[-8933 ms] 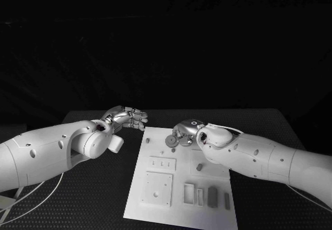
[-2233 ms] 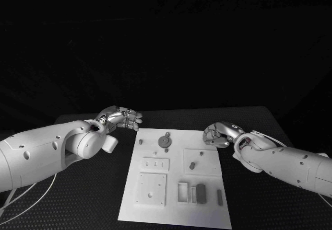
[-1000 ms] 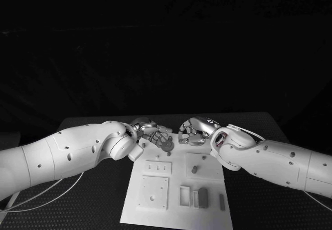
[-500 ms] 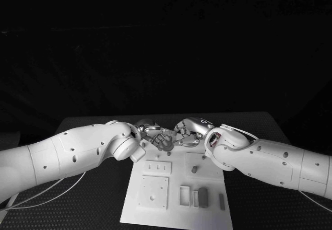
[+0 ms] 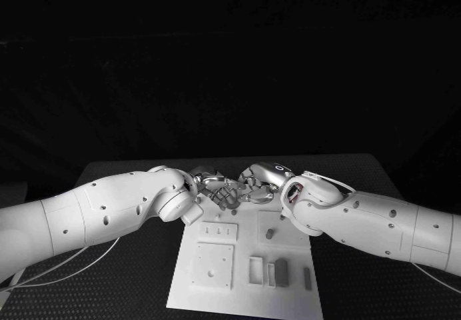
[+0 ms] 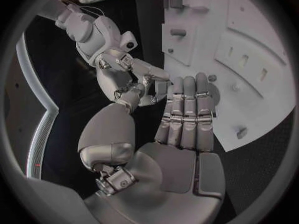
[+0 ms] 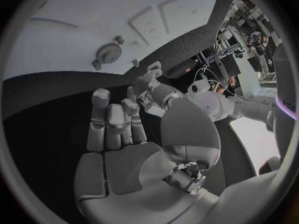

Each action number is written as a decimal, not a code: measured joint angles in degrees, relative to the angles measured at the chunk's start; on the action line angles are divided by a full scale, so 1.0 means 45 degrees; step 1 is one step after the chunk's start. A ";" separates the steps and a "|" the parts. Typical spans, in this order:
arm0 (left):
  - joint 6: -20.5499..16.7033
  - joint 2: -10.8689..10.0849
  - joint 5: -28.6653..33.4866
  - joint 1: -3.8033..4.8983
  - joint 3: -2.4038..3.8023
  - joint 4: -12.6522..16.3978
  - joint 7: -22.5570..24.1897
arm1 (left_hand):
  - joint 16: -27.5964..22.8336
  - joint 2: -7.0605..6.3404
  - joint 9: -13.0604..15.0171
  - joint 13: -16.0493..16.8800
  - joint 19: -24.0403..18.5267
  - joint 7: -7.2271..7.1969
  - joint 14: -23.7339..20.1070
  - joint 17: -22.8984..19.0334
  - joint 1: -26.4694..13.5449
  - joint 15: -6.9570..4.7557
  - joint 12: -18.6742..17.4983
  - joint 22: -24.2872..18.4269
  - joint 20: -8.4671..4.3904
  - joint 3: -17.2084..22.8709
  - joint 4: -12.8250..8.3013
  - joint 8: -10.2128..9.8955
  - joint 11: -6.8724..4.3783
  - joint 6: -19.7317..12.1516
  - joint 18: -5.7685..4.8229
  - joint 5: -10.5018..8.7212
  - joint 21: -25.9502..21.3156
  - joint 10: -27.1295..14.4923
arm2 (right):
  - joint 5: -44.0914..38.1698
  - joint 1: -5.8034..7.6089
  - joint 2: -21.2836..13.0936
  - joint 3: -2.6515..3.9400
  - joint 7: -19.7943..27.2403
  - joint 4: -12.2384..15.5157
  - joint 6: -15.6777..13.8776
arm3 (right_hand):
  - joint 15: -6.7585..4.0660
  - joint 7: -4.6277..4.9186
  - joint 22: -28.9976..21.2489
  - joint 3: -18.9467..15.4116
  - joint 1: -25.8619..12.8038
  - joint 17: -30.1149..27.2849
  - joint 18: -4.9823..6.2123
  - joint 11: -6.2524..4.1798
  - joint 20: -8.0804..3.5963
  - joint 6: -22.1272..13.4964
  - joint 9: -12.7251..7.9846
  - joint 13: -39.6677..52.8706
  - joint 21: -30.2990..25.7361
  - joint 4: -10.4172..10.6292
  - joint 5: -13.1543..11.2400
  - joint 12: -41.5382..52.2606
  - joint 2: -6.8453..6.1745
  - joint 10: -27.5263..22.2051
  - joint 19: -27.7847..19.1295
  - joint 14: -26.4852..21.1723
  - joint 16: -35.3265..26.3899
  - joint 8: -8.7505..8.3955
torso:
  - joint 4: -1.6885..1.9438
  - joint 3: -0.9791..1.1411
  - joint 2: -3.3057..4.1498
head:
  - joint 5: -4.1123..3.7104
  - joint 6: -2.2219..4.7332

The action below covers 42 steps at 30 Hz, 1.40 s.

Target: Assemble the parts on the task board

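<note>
Task board (image 5: pixel 240 267), assembly in progress: both hands over its far end.

The flat white plate lies on the black textured counter (image 5: pixel 115 280), reaching from under the hands toward the robot. The left hand (image 6: pixel 187 109) has straight, close-set fingers holding nothing; the right hand (image 7: pixel 115 122) likewise holds nothing, fingers bent and slightly apart. A round toothed gear (image 7: pixel 109 51) sits on the board just beyond the right fingertips. Small grey parts (image 5: pixel 282 272) stand beside empty open boxes nearer the robot; judged partly assembled, several recesses unfilled.

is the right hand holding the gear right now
No, in the right wrist view the gear lies on the task board, apart from the right hand, whose fingers are bent and empty.
</note>
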 measured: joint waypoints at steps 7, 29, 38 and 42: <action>0.0009 0.0015 -0.0050 0.0000 -0.0002 0.0001 -0.0053 | 0.0000 0.0243 0.0005 0.0097 0.0000 0.0001 -0.0001 0.0117 0.0189 -0.0001 0.0000 0.0066 0.0000 -0.0020 -0.0229 0.0000 0.0000 0.0000 0.0034 0.0000 0.0000 -0.0001 | -0.0028 0.0002 0.0029 0.0001 -0.0010 0.0030 0.0026 | 0.0002 -0.0019 0.0000 -0.0001 -0.0015 0.0000 0.0000 0.0001 0.0017 0.0020 0.0004 0.0001 0.0000 -0.0001 0.0000 0.0000 -0.0016 0.0001 0.0017 0.0002 0.0000 -0.0001 | 0.0009 0.0000 -0.0006 | -0.0013 -0.0013; 0.0020 0.0144 -0.0039 -0.0014 -0.0024 -0.0122 -0.0125 | -0.0149 0.1363 -0.0011 0.0475 0.0045 -0.0095 0.0177 0.0490 0.0889 -0.0092 -0.0001 0.0283 -0.0044 0.0100 -0.1373 -0.0004 -0.0089 0.0187 0.0122 0.0000 0.0000 0.0089 | -0.0060 0.0019 0.0252 0.0015 -0.0062 -0.0152 0.0137 | -0.0016 -0.0045 0.0000 0.0035 -0.0096 0.0000 0.0004 0.0003 0.0021 0.0051 0.0539 0.0001 0.0000 0.0035 0.0000 0.0000 -0.0094 0.0003 0.0015 -0.0032 0.0000 -0.0011 | 0.0009 -0.0009 -0.0010 | -0.0040 -0.0095; 0.0037 0.0119 -0.0038 -0.0016 -0.0024 -0.0115 -0.0146 | -0.0199 0.1837 0.0026 0.0684 0.0119 -0.0191 0.0406 0.0730 0.1115 -0.0136 0.0088 0.0391 -0.0118 0.0200 -0.1813 0.0111 -0.0161 0.0466 0.0104 -0.0001 0.0001 0.0340 | -0.0070 0.0022 0.0252 0.0019 -0.0046 -0.0148 0.0155 | -0.0006 -0.0049 0.0000 0.0035 -0.0136 -0.0011 0.0056 0.0003 0.0022 0.0056 0.0516 0.0001 0.0000 0.0035 -0.0001 0.0000 -0.0018 0.0003 0.0014 -0.0041 0.0000 -0.0071 | 0.0004 -0.0009 -0.0011 | -0.0031 -0.0114; 0.0048 0.0114 -0.0037 -0.0018 -0.0024 -0.0111 -0.0151 | -0.0199 0.2022 0.0026 0.0758 0.0139 -0.0183 0.0451 0.0835 0.1203 -0.0181 0.0098 0.0440 -0.0138 0.0306 -0.1923 0.0124 -0.0225 0.0544 0.0094 -0.0008 0.0001 0.0405 | -0.0077 0.0023 0.0253 0.0020 -0.0044 -0.0148 0.0174 | -0.0023 -0.0049 0.0000 0.0035 -0.0135 -0.0010 0.0056 0.0003 0.0023 0.0056 0.0518 0.0001 0.0000 0.0035 -0.0002 0.0000 -0.0017 0.0003 0.0014 -0.0022 0.0000 -0.0022 | 0.0000 -0.0007 -0.0013 | -0.0038 -0.0125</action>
